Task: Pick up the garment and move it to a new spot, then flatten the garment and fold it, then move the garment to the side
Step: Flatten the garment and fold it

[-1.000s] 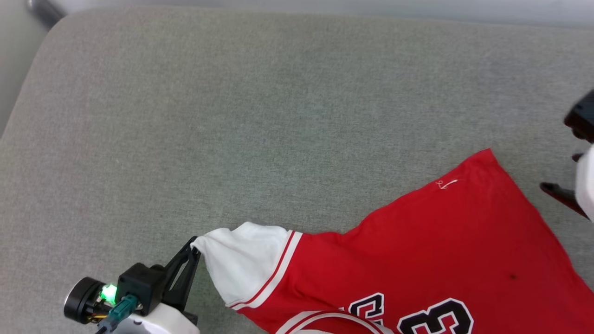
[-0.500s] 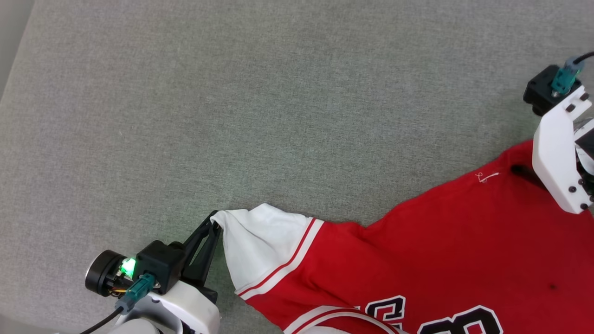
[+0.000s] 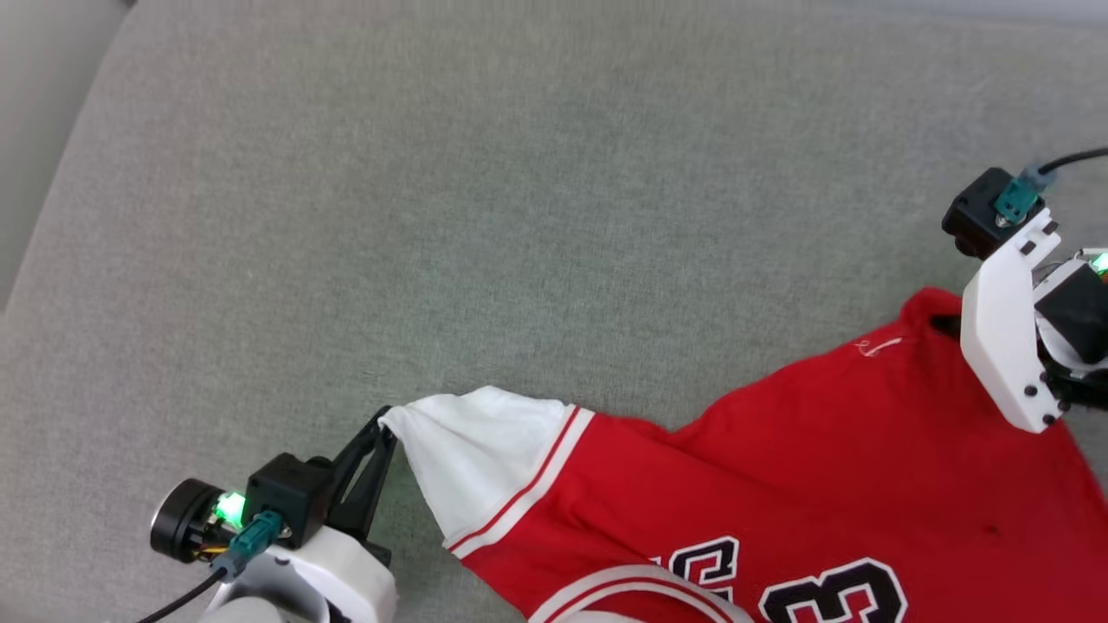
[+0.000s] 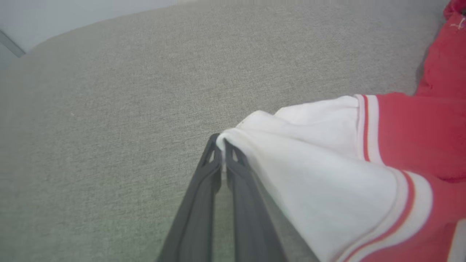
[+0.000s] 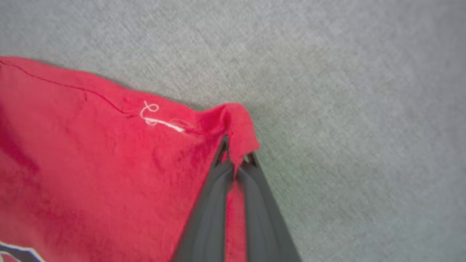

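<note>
The garment (image 3: 779,484), a red jersey T-shirt with white sleeves and black lettering, lies on the grey cushion at the lower right of the head view. My left gripper (image 3: 383,424) is shut on the tip of the white sleeve (image 4: 309,163), pinching it between the fingertips (image 4: 222,145). My right gripper (image 5: 235,153) is shut on the red hem corner (image 5: 236,120), which bunches up over the fingertips. In the head view the right wrist (image 3: 1008,337) covers that corner (image 3: 930,307).
The grey fabric cushion (image 3: 519,216) spreads wide to the left and far side of the garment. Its rounded edge runs along the far left (image 3: 52,216). A loose white thread (image 5: 156,118) sits on the hem.
My right gripper came in from the right edge, reached the red hem corner and shut on it. The left gripper kept its hold on the sleeve. The camera shifted.
</note>
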You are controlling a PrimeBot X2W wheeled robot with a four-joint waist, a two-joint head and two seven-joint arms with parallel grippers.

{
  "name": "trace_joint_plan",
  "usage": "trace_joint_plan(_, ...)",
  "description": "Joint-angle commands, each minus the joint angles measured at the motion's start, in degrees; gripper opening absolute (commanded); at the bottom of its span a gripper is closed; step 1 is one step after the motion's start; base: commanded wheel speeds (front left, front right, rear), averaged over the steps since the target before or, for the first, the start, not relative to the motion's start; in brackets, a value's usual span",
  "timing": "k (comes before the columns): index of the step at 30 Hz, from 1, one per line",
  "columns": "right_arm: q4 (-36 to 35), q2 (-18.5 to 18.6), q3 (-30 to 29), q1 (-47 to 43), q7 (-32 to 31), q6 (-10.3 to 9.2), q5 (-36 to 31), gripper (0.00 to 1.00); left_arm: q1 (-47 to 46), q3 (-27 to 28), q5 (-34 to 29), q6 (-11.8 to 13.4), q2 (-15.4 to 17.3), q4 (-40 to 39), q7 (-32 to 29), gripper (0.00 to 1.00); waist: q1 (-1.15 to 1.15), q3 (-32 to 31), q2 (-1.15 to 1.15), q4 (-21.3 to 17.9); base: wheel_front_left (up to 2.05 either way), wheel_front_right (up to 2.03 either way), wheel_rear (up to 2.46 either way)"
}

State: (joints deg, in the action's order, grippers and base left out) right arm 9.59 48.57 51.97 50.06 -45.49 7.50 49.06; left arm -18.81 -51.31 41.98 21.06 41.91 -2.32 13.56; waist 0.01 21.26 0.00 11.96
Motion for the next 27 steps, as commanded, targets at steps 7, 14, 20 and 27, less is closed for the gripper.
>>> trace_joint_plan(7,-0.41,1.08,0.71,-0.93,10.64,-0.02,1.16,0.00,-1.27,1.30,0.31,-0.42,1.13,-0.11,-0.28,0.00,-0.01,-10.56,0.00,-3.09,0.00,0.00,0.00)
trace_joint_plan(14,-1.21,3.06,-1.59,0.54,19.48,-0.03,-0.51,0.00,-8.15,2.93,-1.57,-1.65,2.68,-0.98,-2.53,0.00,-0.01,-15.39,0.00,-5.68,0.00,0.00,0.00)
trace_joint_plan(20,-1.03,1.49,-5.39,4.23,23.01,-0.02,-4.01,0.00,-17.82,4.87,-2.99,-4.64,3.08,0.03,-4.92,0.00,-0.01,-15.04,0.00,-8.20,0.00,0.00,0.00)
trace_joint_plan(27,0.19,-1.75,-10.44,12.08,23.86,-0.03,-9.69,0.00,-33.46,6.89,-5.66,-9.05,0.47,3.88,-7.75,0.00,-0.01,-9.88,0.00,-9.62,0.00,0.00,0.00)
